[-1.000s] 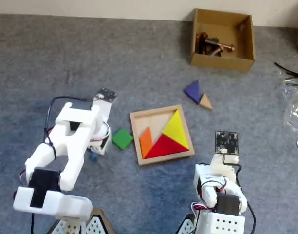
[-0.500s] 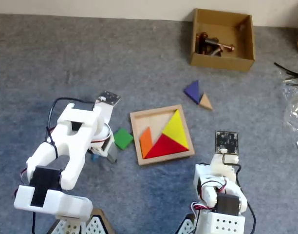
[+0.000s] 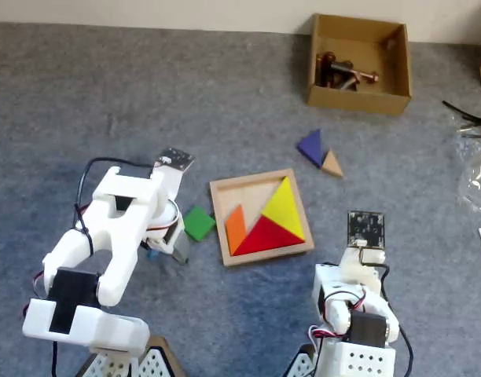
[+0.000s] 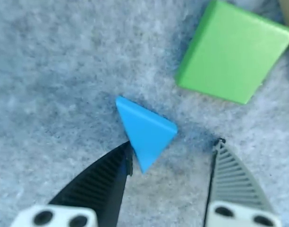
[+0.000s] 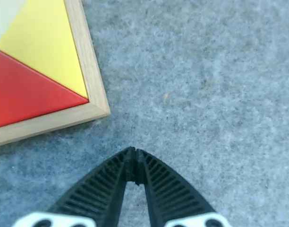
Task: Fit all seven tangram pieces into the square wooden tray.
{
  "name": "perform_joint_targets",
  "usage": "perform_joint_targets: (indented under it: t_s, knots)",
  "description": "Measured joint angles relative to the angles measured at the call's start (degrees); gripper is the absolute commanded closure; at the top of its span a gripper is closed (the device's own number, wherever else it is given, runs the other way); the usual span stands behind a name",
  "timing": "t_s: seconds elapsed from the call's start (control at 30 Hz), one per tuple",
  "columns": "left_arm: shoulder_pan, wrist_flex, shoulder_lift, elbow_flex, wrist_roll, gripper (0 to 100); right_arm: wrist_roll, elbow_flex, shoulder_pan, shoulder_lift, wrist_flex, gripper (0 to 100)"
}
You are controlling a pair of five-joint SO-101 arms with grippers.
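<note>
Tangram's small light-blue triangle point(image 4: 145, 135) lies flat on the grey carpet point(image 4: 55, 71), between the fingers of your left gripper point(image 4: 173, 144). Those fingers stand wide open and grip nothing. The dark finger point(image 4: 104, 179) sits right at the triangle's corner and the pale finger point(image 4: 232, 175) is apart from it. Just beyond the triangle rests the green square piece point(image 4: 232, 56), flat on the carpet and close beside the square wooden tray point(image 3: 260, 175).

Inside the tray you have three pieces seated: an orange piece point(image 3: 236, 228), a large red triangle point(image 3: 268, 234) and a large yellow triangle point(image 3: 282, 206), with bare wood in the far corner.

Your right gripper point(image 5: 135, 153) has its fingers pressed together on nothing, over the carpet near the tray's near corner.

Past the tray, a dark-blue triangle point(image 3: 311, 146) and a small tan triangle point(image 3: 332, 162) lie touching each other. Farther back is an open cardboard box point(image 3: 358, 100).
</note>
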Motion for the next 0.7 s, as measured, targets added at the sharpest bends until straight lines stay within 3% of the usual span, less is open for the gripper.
perform_joint_targets:
  t_s: [0.7]
  knots:
    - [0.0,5.6,0.0,-4.7,0.0,74,0.0,0.0,0.0,0.0,0.0,99.4]
